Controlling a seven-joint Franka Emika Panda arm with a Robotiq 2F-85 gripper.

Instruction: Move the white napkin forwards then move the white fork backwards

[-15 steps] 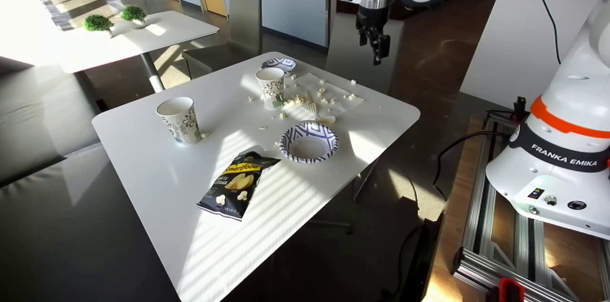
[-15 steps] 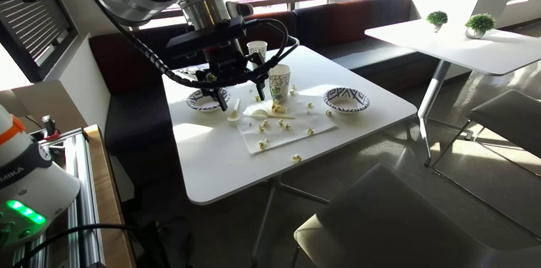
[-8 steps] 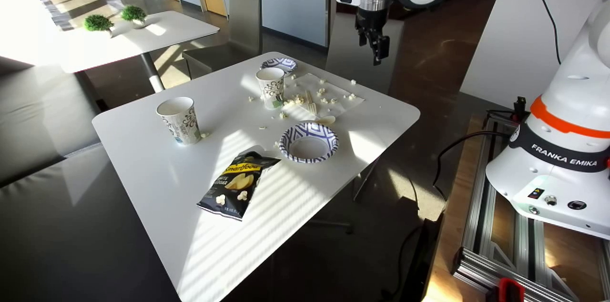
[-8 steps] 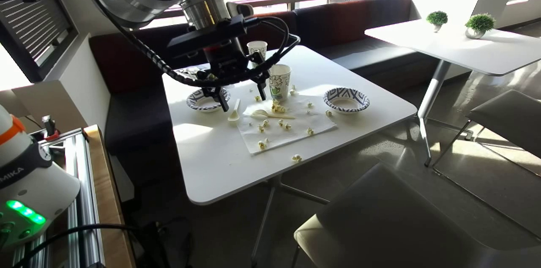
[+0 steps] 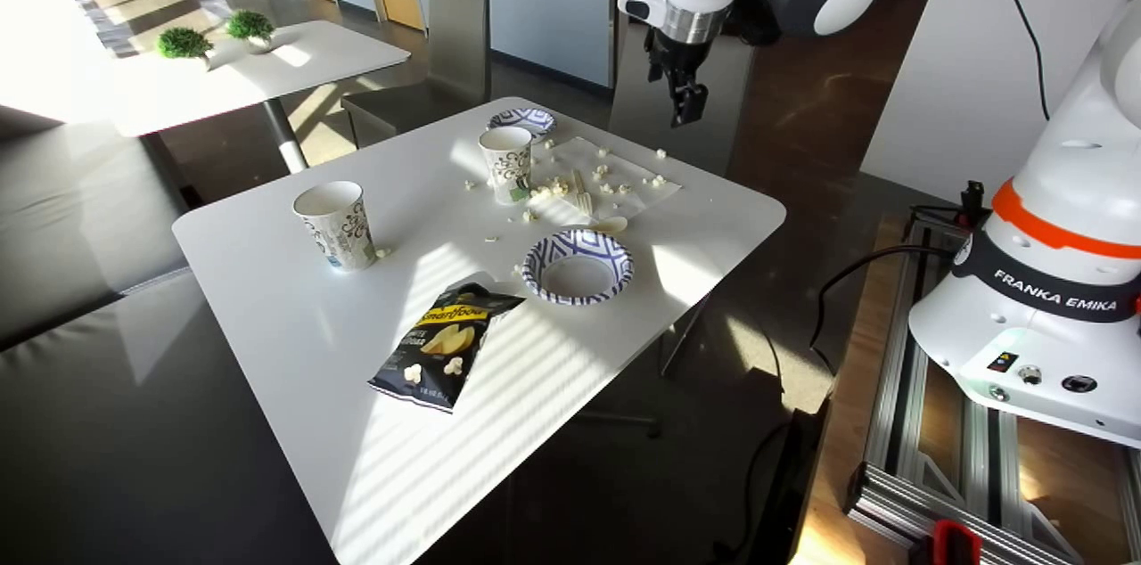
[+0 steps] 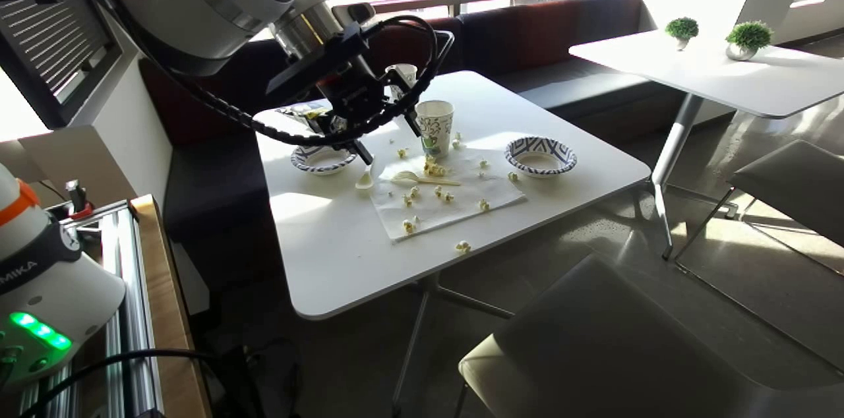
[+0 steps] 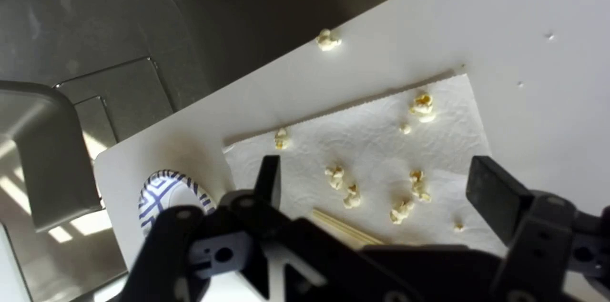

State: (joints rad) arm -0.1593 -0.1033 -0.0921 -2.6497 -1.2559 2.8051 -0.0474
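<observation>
The white napkin lies flat on the table, in both exterior views (image 5: 644, 196) (image 6: 448, 212) and in the wrist view (image 7: 371, 135). Pieces of popcorn are scattered on it. The fork, pale cream-white and slim, lies on the napkin near the popcorn pile, in both exterior views (image 5: 581, 193) (image 6: 425, 179). In the wrist view only part of the fork (image 7: 345, 226) shows; my gripper hides the rest. My gripper (image 5: 670, 97) (image 6: 391, 145) (image 7: 374, 180) is open and empty. It hangs tilted above the table, and the napkin shows between its fingers in the wrist view.
A paper cup (image 5: 510, 168) stands beside the napkin, and another cup (image 5: 337, 228) stands farther off. A patterned bowl (image 5: 537, 273) and a pale spoon (image 6: 364, 179) lie on one side. Another patterned bowl (image 6: 562, 153) is across. A black snack bag (image 5: 446, 347) lies on the table.
My gripper has tilted and shifted a little: leftward in an exterior view, rightward and slightly up in an exterior view. The fingers stay open. The napkin, fork and other table items have not moved.
</observation>
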